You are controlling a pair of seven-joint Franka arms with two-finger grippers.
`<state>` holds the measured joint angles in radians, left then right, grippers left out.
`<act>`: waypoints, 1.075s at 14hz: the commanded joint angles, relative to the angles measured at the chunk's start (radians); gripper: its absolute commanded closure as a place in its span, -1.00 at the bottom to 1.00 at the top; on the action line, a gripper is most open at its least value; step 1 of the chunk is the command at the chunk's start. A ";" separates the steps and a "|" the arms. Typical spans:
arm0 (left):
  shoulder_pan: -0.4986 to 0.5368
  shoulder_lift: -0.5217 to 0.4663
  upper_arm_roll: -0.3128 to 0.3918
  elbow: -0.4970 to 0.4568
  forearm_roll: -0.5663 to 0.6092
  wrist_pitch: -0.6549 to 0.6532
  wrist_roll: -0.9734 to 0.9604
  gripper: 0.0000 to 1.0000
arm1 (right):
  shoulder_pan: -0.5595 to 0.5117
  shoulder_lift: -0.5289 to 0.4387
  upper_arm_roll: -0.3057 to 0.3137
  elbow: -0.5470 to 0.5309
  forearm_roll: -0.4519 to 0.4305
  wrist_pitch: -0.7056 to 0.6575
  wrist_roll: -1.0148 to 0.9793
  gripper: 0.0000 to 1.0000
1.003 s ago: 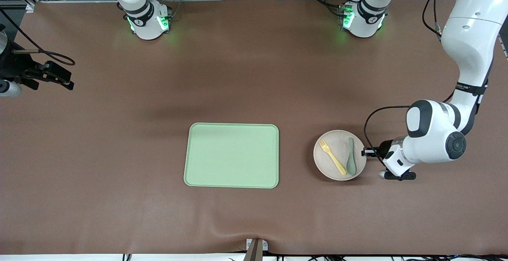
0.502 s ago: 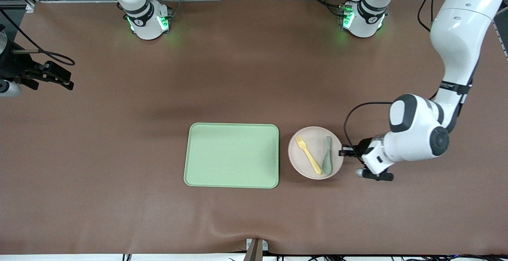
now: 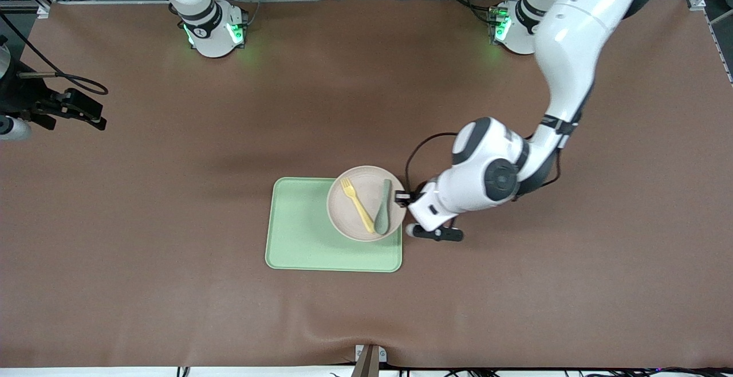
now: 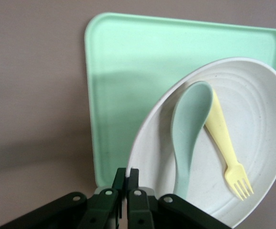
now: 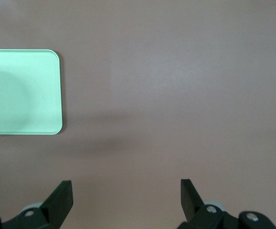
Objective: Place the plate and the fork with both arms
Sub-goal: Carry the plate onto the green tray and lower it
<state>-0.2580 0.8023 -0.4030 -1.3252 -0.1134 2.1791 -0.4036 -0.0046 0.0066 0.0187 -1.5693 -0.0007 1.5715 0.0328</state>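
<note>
1. Now the left gripper (image 3: 402, 198) is clamped on the rim of the plate (image 3: 366, 203), which hangs over the tray (image 3: 303, 239), at its end toward the left arm.
2. The fork (image 3: 356, 204) lies on the plate beside a spoon (image 3: 383, 208), its handle slanting toward the jaws and its tines away.
3. The right gripper (image 5: 127, 198) waits, jaws apart, well away, so the left arm is nearer.

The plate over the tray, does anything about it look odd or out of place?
Yes: the plate, pinched at its rim by the left hand, overhangs the tray edge and carries a grey-green spoon beside the fork.
</note>
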 commanded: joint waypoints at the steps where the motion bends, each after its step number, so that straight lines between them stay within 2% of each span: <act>1: -0.041 0.058 0.032 0.063 -0.017 0.034 -0.010 1.00 | -0.006 -0.013 0.004 -0.017 -0.012 0.007 -0.010 -1.00; 6: -0.073 0.104 0.035 0.064 -0.015 0.143 -0.029 1.00 | -0.006 -0.011 0.004 -0.017 -0.012 0.009 -0.010 -1.00; 15: -0.115 0.149 0.072 0.063 -0.015 0.186 -0.093 1.00 | -0.008 -0.010 0.004 -0.017 -0.012 0.007 -0.010 -1.00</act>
<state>-0.3500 0.9283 -0.3447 -1.2950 -0.1135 2.3474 -0.4714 -0.0046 0.0076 0.0186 -1.5703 -0.0007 1.5715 0.0328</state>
